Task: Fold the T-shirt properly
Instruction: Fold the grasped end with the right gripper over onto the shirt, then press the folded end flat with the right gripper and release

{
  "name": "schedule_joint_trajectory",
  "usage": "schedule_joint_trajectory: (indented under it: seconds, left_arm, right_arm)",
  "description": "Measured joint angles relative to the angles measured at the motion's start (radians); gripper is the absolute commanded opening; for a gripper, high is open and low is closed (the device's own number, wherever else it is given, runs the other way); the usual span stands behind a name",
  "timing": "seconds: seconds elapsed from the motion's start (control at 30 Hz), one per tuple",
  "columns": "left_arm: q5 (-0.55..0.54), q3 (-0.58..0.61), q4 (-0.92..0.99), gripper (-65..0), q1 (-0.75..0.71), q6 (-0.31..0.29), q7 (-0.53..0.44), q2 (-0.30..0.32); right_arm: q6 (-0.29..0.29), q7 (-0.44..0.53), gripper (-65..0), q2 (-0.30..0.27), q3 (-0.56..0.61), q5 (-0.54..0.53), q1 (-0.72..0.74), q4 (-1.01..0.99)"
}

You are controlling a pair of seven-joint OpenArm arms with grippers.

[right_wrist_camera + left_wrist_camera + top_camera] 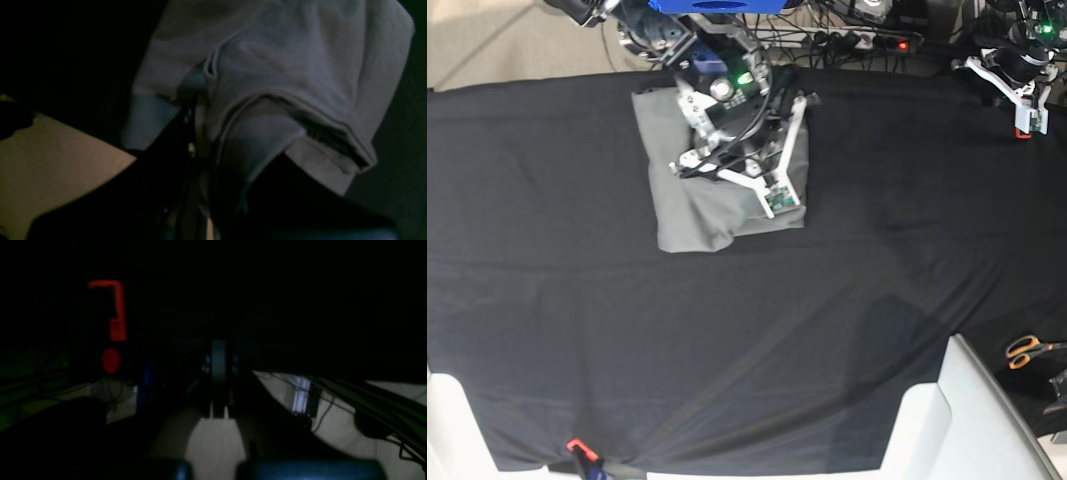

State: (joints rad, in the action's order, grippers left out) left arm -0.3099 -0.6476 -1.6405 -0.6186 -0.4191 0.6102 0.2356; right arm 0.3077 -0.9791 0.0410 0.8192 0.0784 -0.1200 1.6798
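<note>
The light-grey T-shirt [692, 215] lies folded into a rough rectangle on the black table cloth [577, 300], at the back left of centre. The right arm [737, 130] hangs over its far right part and hides it. Seen from the right wrist, my right gripper [196, 113] is shut on a bunched fold of the T-shirt [283, 66], whose layered hems show beside the dark fingers. The left arm [1017, 75] is at the table's back right corner, away from the shirt. In the dim left wrist view, my left gripper [218, 380] is shut and holds nothing.
Orange-handled scissors [1027, 350] lie off the cloth at the right edge. White bins [967, 420] stand at the front right and front left [447, 420]. A power strip [867, 40] and cables [367, 396] run behind the table, and a red fixture [116, 310] is near the left gripper.
</note>
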Motion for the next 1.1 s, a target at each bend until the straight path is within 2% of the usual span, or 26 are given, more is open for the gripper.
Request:
schedule_joint_trajectory:
  seconds: [0.77,0.83,1.0,1.1]
  left_arm:
    - [0.0,0.0,0.003,-65.0,0.0,0.001,0.0,0.0]
    - [0.0,0.0,0.003,-65.0,0.0,0.0,0.0,0.0]
    - [0.0,0.0,0.003,-65.0,0.0,0.001,0.0,0.0]
    - [0.0,0.0,0.003,-65.0,0.0,0.0,0.0,0.0]
  right_arm:
    - [0.0,0.061,-63.3,0.023,-0.001,-0.001,0.025,-0.064]
    - [0.001,0.074,-58.2,0.023,-0.003,-0.026,0.027,-0.064]
    - [-0.001,0.079,-35.0,0.023,0.002,-0.143,0.041,-0.089]
    - [0.0,0.08,-32.3,0.022,0.003,-0.163,0.057,-0.112]
